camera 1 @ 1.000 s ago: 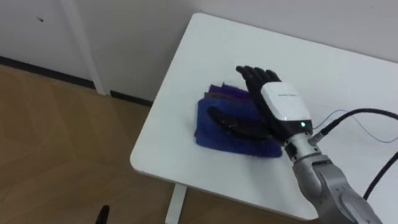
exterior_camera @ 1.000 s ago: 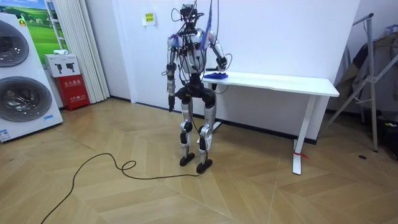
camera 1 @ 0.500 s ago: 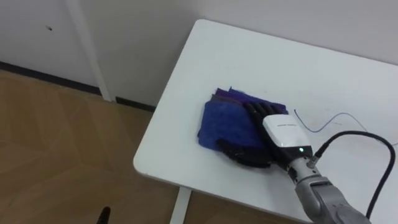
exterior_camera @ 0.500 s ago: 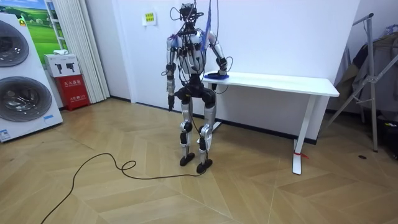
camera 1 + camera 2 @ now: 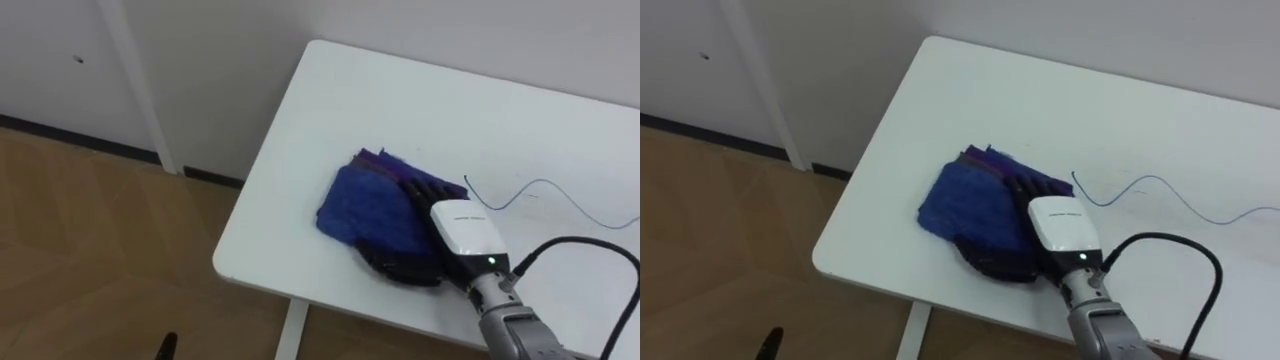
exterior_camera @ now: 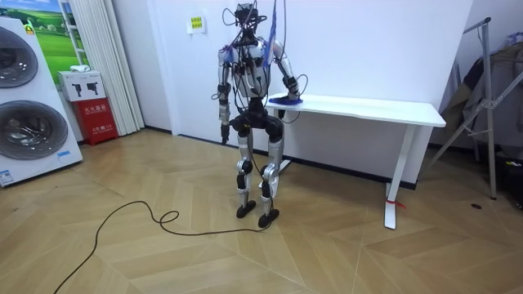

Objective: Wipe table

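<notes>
Right hand (image 5: 465, 232) of the robot lies palm down on a blue cloth (image 5: 370, 205), with its dark fingers (image 5: 425, 190) stretched out flat over the fabric and the thumb spread to the side. It presses on the cloth and does not clutch it.

Below the hand and far on its thumb side is the wooden floor (image 5: 100, 250), which reaches to the white wall. Directly under the hand is the white table (image 5: 400, 100). The hand is near the table's end and near its front edge, and much bare tabletop spreads beyond the fingertips and on the little-finger side.

The cloth is folded, and a purple layer shows at its far edge. It lies flat on the table under the palm and fingers, and most of its free part comes out on the thumb side.

On the little-finger side, a thin blue line (image 5: 540, 190) curves over the tabletop. It begins just beside the fingertips. Perhaps it is a thread or a pen mark; I cannot tell which.

From the room view, the robot stands upright at the table's end on the room view's left. Its left hand (image 6: 222, 124) hangs at its side, away from the table.
</notes>
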### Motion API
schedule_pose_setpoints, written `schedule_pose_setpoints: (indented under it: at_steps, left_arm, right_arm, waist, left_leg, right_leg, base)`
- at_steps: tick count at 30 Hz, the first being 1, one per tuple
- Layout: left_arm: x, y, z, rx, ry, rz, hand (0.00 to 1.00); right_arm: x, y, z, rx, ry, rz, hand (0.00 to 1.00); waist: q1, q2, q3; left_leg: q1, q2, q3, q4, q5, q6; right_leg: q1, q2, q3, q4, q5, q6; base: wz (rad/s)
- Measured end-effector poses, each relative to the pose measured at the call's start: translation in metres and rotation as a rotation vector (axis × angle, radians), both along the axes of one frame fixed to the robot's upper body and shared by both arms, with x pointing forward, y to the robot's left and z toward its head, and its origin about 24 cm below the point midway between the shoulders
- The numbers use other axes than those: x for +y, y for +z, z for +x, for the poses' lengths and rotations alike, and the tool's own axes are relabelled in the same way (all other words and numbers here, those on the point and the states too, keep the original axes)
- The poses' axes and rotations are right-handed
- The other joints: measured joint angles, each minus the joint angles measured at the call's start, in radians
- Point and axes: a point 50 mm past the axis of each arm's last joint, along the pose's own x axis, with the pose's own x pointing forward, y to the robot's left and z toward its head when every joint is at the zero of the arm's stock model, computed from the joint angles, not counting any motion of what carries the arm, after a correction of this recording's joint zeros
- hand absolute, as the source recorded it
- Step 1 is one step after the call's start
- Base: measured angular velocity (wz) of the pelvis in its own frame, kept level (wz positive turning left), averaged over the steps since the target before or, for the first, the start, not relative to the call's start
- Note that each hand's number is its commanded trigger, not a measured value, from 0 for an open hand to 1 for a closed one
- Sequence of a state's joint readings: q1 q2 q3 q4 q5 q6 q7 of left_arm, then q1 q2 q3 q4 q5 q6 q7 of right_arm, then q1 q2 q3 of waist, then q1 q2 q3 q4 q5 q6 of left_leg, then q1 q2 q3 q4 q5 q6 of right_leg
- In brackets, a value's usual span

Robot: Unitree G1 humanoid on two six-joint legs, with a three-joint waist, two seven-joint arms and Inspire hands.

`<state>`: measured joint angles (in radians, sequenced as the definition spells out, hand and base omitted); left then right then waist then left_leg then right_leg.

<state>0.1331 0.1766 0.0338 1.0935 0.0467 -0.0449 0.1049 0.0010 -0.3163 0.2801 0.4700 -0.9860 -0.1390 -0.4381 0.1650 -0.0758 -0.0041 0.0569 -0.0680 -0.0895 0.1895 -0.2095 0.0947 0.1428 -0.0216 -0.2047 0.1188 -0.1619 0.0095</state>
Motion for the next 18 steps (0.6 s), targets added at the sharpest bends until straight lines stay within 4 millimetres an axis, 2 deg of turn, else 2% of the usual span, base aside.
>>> schedule_pose_setpoints:
  at_steps: [5,13,18]
  left_arm:
    - [0.000,-0.001,-0.003,0.005,0.010,-0.004,0.00]
    - [0.000,0.000,-0.006,0.006,0.007,0.000,0.00]
    - [0.000,0.003,-0.002,-0.028,0.000,0.001,0.00]
  right_arm:
    - [-0.005,0.006,0.003,-0.044,-0.033,0.019,1.00]
    - [-0.003,0.013,0.006,-0.057,-0.023,0.039,1.00]
    - [0.000,0.016,0.007,-0.053,-0.015,0.047,1.00]
  waist:
    - [0.000,-0.002,0.0009]
    - [-0.002,-0.012,0.0021]
    - [-0.022,-0.010,0.0051]
  left_leg:
    - [0.008,0.000,-0.001,-0.002,0.000,0.000]
    - [0.008,0.000,-0.001,-0.004,0.000,0.000]
    - [0.009,0.000,0.001,-0.004,0.000,0.000]
  right_leg:
    - [0.007,0.000,-0.002,0.000,0.000,0.000]
    - [0.005,0.000,0.006,0.000,0.000,0.000]
    - [0.006,-0.002,0.010,0.000,0.000,0.000]
  base:
    - [0.00]
    - [0.00]
    - [0.00]
